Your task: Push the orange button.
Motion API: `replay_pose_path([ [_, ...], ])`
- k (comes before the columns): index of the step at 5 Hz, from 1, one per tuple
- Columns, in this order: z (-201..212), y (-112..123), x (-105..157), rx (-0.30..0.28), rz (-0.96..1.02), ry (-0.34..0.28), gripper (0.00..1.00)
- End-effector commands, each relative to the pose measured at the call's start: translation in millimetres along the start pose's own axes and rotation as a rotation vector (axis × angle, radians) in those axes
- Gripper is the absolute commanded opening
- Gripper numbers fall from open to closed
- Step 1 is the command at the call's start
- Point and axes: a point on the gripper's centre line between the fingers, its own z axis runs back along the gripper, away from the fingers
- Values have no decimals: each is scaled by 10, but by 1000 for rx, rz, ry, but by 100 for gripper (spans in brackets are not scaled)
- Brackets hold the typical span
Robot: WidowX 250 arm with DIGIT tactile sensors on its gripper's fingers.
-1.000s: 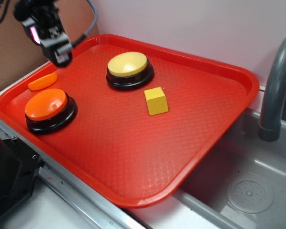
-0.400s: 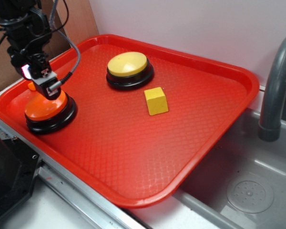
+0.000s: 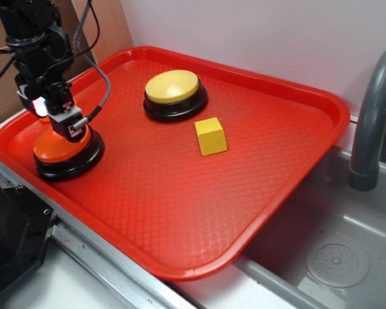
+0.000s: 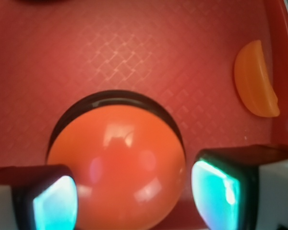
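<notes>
The hand (image 4: 134, 194) stands released, holding nothing, its two fingers (image 4: 53, 203) straddling the orange button (image 4: 117, 167), which sits at the near-left corner of the red tray (image 3: 296, 161). From the exterior view the hand appears to rest on the cap; whether it is fully depressed cannot be told. To press well, drive straight down through the dome's centre, keeping the fingers off the black base. Counted: one orange button, one yellow button (image 3: 172, 87), one yellow block (image 3: 210, 136), one small orange half-moon wedge (image 4: 255, 79), one tray.
</notes>
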Motion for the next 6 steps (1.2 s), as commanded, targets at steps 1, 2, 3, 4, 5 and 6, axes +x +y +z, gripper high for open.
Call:
replay_pose_path([
  [1, 24, 69, 31, 8, 58, -22, 100],
  [2, 69, 80, 43, 6, 66, -35, 100],
  [3, 243, 68, 75, 6, 54, -62, 100],
  [4, 394, 65, 85, 12, 54, -100, 100],
  [5, 317, 88, 71, 14, 67, -100, 100],
  [6, -22, 94, 19, -16, 84, -84, 100],
])
